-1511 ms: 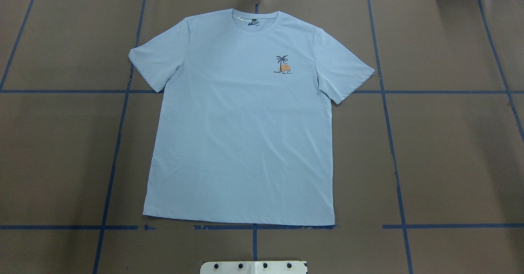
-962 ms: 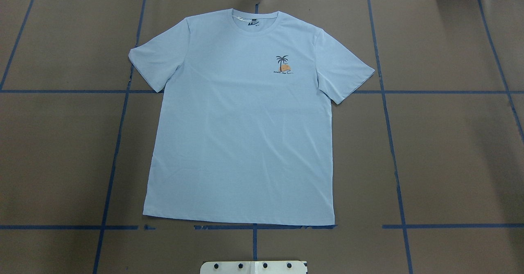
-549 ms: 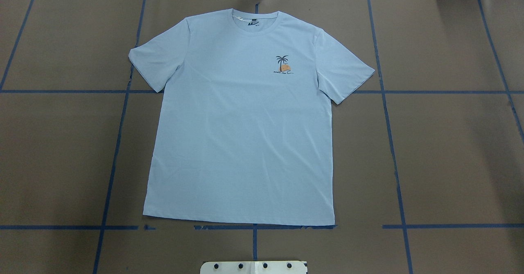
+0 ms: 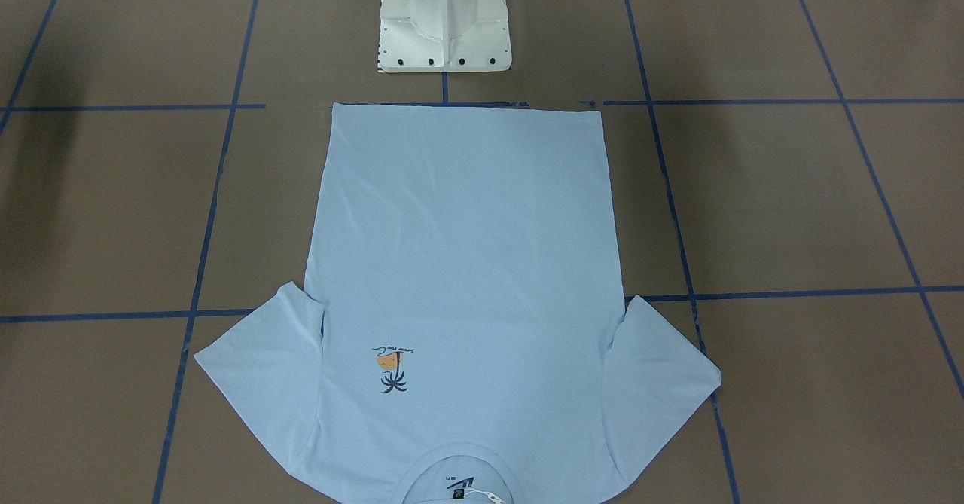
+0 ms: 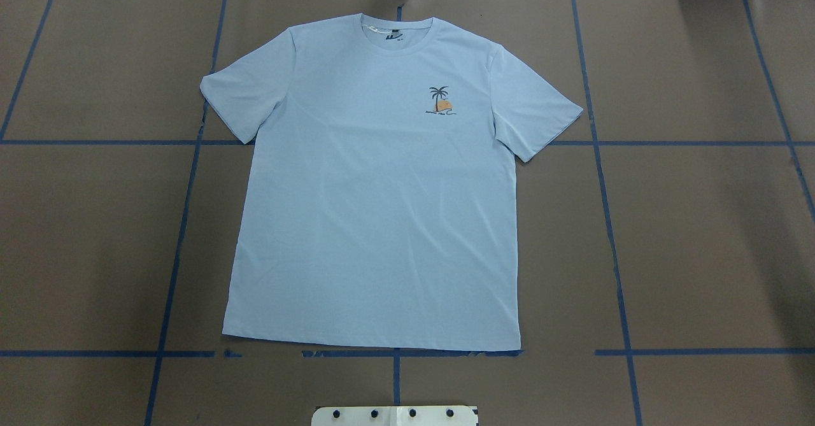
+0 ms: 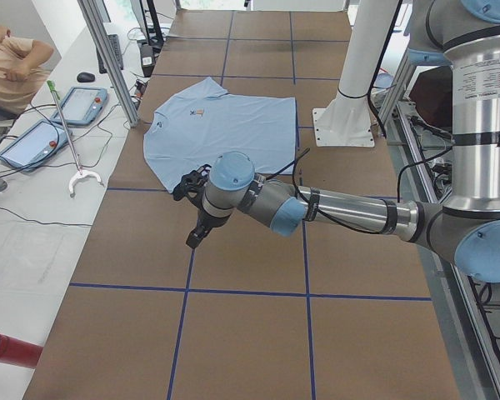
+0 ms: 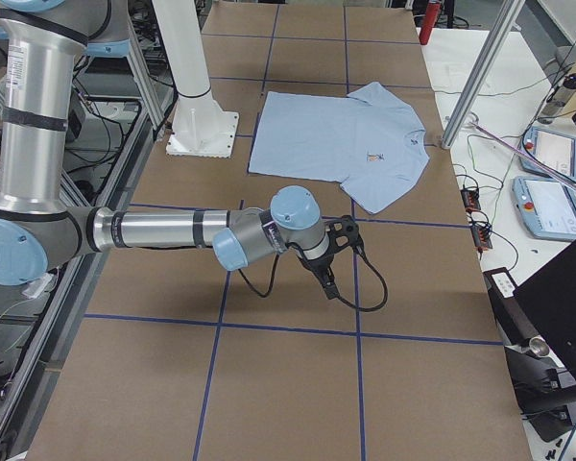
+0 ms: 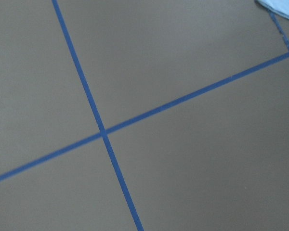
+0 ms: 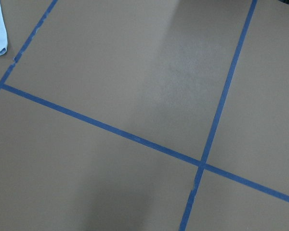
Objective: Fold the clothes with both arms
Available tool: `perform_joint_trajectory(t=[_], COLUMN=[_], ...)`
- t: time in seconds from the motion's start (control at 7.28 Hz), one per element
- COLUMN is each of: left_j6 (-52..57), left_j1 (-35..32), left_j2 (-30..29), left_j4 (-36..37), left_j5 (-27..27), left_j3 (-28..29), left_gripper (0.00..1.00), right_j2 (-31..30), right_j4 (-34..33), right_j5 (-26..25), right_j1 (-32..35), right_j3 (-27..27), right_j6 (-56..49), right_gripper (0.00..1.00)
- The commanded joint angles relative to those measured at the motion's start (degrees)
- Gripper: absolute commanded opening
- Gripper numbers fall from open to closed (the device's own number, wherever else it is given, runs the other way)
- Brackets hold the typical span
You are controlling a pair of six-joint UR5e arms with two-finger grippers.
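The T-shirt (image 5: 375,184) is lying flat, front up, in the middle of the brown table (image 5: 700,235). Its collar (image 5: 398,31) is at the far edge and its hem runs right along a blue tape line (image 5: 414,353), just ahead of the white pedestal base (image 4: 444,22). Both sleeves are spread out, with lots of open tabletop on either side.

The left arm (image 6: 342,208) stretches out high, and the left gripper (image 6: 193,240) points down over bare table just off the sleeve on that side. The right arm (image 7: 163,229) mirrors it, with the right gripper (image 7: 328,286) off the other sleeve. Honestly can't tell how far apart either one's fingers are, since they only show up in the side views.
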Motion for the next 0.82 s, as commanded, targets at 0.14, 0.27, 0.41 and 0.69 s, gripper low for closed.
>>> perform_joint_trajectory(t=[0.14, 0.27, 0.41, 0.69], left_j6=[-0.52, -0.43, -0.52, -0.52], left_j1=[-0.07, -0.07, -0.07, -0.07], left_j2=[-0.57, -0.57, -0.57, -0.66], left_j4=[-5.82, -6.26, -7.31, -7.41], left_j5=[-0.21, -0.21, -0.21, -0.21], left_j3=[2.51, 2.60, 2.77, 2.69], left_gripper=[1.00, 1.00, 1.00, 1.00], right_j2=[8.31, 13.91, 18.23, 27.54], right_j4=[10.02, 10.46, 10.81, 11.08], right_j5=[-0.28, -1.85, -6.39, -17.97], right_j1=[-3.97, -8.27, -12.49, -23.30], right_j3=[-9.07, -11.26, -11.46, -15.03], right_j6=[7.08, 17.94, 27.18, 42.85], right_gripper=[1.00, 1.00, 1.00, 1.00])
